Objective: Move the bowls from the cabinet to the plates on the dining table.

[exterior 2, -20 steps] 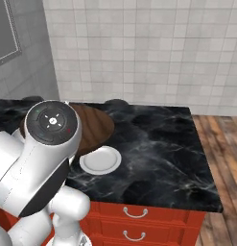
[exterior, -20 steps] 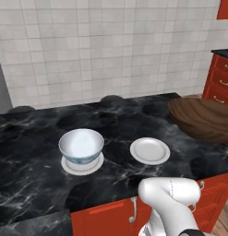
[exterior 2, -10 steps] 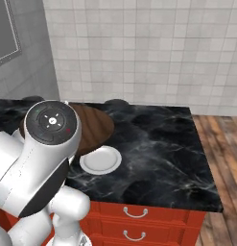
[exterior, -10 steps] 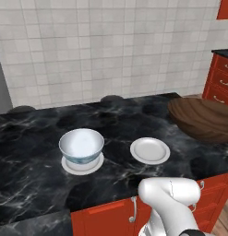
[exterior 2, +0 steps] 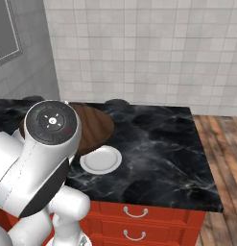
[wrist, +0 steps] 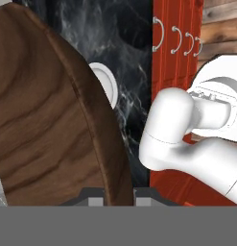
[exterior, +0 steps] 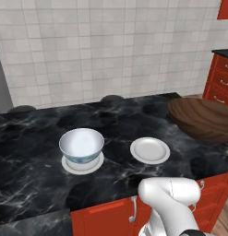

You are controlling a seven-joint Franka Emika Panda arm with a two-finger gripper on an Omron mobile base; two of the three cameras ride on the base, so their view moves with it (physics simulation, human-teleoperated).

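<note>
The gripper point(wrist: 118, 192) is clamped on the wooden bowl's point(exterior: 203, 119) rim, carrying it toward the free plate point(exterior: 150, 150).

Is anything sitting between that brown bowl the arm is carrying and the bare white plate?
Nothing visible does. The brown bowl hangs above the black table, and the bare plate lies open beside it. The white bowl sits farther off.

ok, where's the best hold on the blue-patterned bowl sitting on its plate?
Probably the rim, coming from straight above. The blue-patterned bowl sits upright on its plate with its mouth open, so its thin wall can be pinched, inside and outside.
</note>
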